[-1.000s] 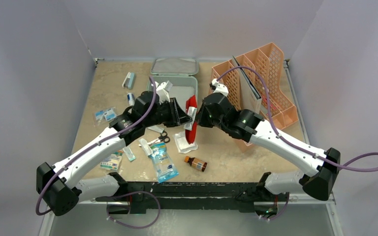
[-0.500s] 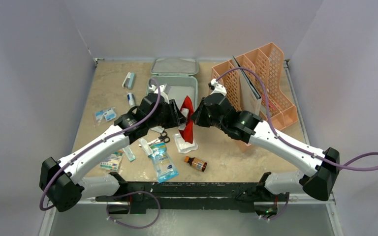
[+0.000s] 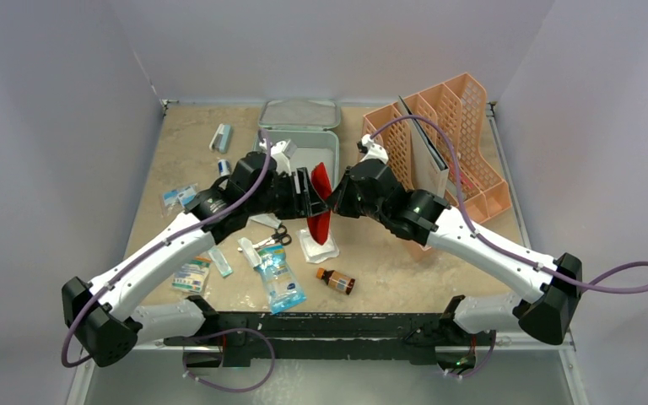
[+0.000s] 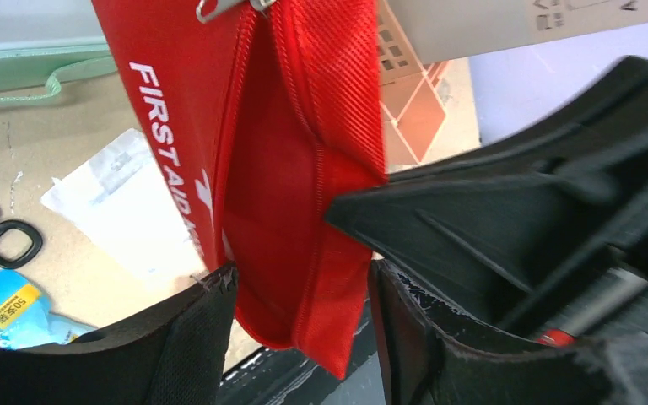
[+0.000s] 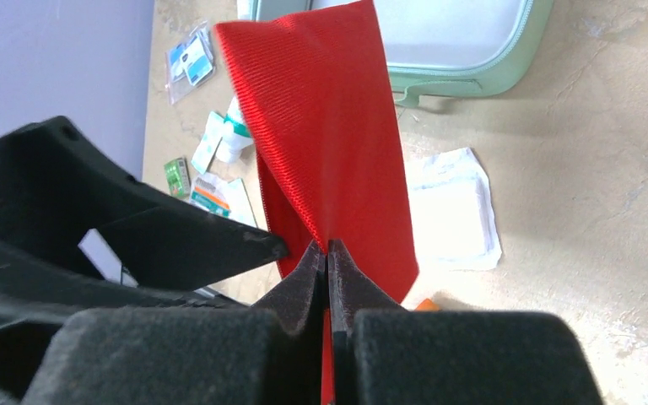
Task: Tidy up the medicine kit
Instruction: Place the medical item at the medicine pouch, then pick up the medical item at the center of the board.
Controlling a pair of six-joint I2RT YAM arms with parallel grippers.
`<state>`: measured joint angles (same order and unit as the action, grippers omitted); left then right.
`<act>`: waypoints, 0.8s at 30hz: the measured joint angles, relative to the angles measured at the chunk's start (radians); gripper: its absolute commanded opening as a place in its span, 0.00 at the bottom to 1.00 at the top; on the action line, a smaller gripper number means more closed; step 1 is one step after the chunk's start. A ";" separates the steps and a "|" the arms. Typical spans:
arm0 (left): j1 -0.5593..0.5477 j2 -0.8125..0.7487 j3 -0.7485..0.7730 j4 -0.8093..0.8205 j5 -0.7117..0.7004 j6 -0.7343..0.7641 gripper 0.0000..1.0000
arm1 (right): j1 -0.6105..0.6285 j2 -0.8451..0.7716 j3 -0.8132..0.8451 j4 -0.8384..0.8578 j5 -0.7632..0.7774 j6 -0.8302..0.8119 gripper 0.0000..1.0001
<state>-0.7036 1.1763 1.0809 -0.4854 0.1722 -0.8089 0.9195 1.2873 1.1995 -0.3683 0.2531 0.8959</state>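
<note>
The red "FIRST AID" pouch (image 3: 321, 201) hangs upright above the table between both grippers. My right gripper (image 3: 332, 202) is shut on the pouch's edge, the pads pinched on the fabric in the right wrist view (image 5: 327, 253). My left gripper (image 3: 310, 202) is open, its fingers (image 4: 194, 337) standing either side of the pouch's lower corner (image 4: 304, 211). The mint-green medicine kit (image 3: 327, 156) lies open behind the pouch with its lid (image 3: 299, 114) folded back. The kit also shows in the right wrist view (image 5: 472, 72).
The peach mesh file rack (image 3: 456, 139) stands at the right. Scissors (image 3: 274, 239), a white gauze packet (image 3: 319, 246), a brown bottle (image 3: 336, 280), blue packets (image 3: 280, 283) and small boxes (image 3: 221, 137) lie on the table's left and front.
My left gripper has opened wider where it was, and its fingers straddle the pouch. The pouch has turned more edge-on and shifted slightly left. The right gripper stays shut on it.
</note>
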 measured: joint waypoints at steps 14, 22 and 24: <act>-0.004 -0.114 0.023 -0.237 -0.337 -0.049 0.49 | 0.003 -0.021 -0.008 -0.066 0.026 -0.030 0.00; 0.103 -0.098 -0.145 -0.326 -0.494 -0.168 0.40 | 0.003 -0.060 -0.038 -0.068 0.026 -0.041 0.00; 0.177 -0.097 -0.207 -0.310 -0.472 -0.187 0.39 | 0.003 -0.066 -0.041 -0.068 0.025 -0.043 0.00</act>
<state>-0.5266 1.0790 0.8742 -0.7956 -0.2993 -0.9958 0.9226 1.2213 1.1584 -0.4358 0.2783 0.8524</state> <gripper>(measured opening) 0.403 0.007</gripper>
